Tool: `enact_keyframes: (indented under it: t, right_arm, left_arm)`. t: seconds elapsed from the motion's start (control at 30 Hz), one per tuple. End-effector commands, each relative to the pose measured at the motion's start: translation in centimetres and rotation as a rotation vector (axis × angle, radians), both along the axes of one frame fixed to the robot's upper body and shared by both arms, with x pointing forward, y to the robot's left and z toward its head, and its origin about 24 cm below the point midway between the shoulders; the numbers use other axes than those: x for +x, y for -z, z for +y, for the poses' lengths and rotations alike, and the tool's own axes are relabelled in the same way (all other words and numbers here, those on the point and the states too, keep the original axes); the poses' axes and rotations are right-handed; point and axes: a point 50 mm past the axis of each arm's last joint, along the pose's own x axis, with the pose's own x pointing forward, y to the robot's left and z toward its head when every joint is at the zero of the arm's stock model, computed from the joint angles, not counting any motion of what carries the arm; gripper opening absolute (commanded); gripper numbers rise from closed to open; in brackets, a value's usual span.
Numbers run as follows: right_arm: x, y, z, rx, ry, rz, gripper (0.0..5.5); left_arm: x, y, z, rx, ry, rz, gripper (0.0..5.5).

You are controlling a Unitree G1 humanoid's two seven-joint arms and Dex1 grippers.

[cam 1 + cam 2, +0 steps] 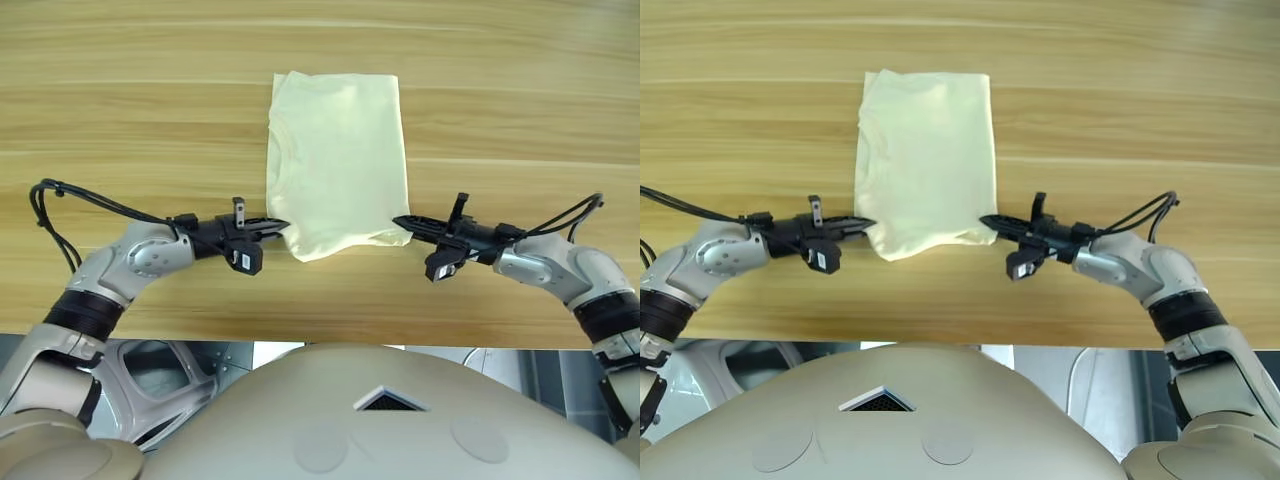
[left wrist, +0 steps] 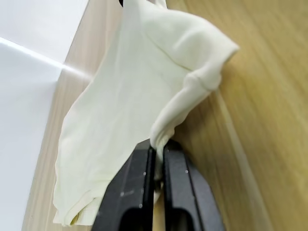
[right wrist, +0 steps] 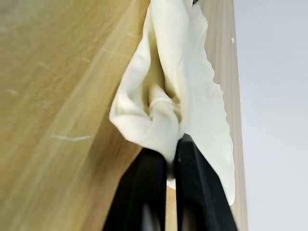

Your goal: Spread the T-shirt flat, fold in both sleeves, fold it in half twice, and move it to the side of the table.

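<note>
Soft matt cloth T-shirt (image 1: 335, 160) on a smooth wood-grain table (image 1: 120, 110); hard black hand fingers (image 2: 139, 192).

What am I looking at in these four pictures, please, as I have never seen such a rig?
This is a humanoid robot with two arms, each ending in a two-finger gripper. The two wide pictures come from a camera on its head, looking down over the arms; the two close ones come from cameras on its wrists. On the wooden table lies a pale yellow T-shirt, folded into a narrow rectangle. The left gripper and the right gripper each pinch one near corner of it, shut on the cloth.
</note>
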Motion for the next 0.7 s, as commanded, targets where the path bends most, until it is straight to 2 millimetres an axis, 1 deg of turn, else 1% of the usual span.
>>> enact_keyframes:
  t: [0.03,0.07,0.13,0.17,0.2,0.23,0.3,0.37,0.4,0.5,0.63,0.7]
  right_arm:
    - [-1.9,0.7,-0.4,0.013,0.034,0.079,0.03]
    - [-2.5,0.6,-0.4,0.035,0.043,0.098,0.03]
    - [-4.7,0.4,-0.5,0.06,0.044,0.191,0.03]
    - [-6.3,0.0,-0.8,0.074,0.054,0.254,0.03]
    - [-7.5,-0.4,-1.1,0.082,0.065,0.304,0.03]
    - [-8.2,-0.9,-1.4,0.095,0.082,0.336,0.03]
    - [-8.8,-1.8,-1.7,0.109,0.105,0.367,0.03]
    - [-8.6,-2.6,-1.4,0.146,0.109,0.365,0.03]
    - [-8.3,-3.1,-1.3,0.177,0.11,0.355,0.03]
    - [-6.4,-4.4,-0.7,0.279,0.12,0.297,0.03]
    - [-3.3,-5.6,0.6,0.401,0.114,0.251,0.03]
    - [-1.9,-5.6,1.2,0.436,0.121,0.241,0.03]
  left_arm:
    - [-3.4,1.7,-0.3,-0.031,0.009,0.152,0.1]
    - [-4.4,1.6,-0.5,-0.055,0.019,0.184,0.1]
    - [-7.1,1.2,-1.1,-0.133,0.02,0.273,0.1]
    - [-8.7,0.7,-0.9,-0.136,0.032,0.326,0.1]
    - [-9.6,0.3,-0.6,-0.141,0.027,0.36,0.1]
    - [-10.0,-0.1,-0.3,-0.146,0.006,0.375,0.1]
    - [-10.1,-0.4,0.2,-0.15,-0.027,0.392,0.1]
    - [-9.6,-0.7,0.2,-0.179,-0.054,0.386,0.1]
    - [-8.8,-1.0,0.2,-0.217,-0.085,0.365,0.1]
    - [-6.6,-1.7,0.1,-0.331,-0.162,0.312,0.1]
    - [-5.8,-1.8,-0.4,-0.452,-0.223,0.321,0.1]
    - [-4.8,-1.9,-0.6,-0.515,-0.261,0.31,0.1]
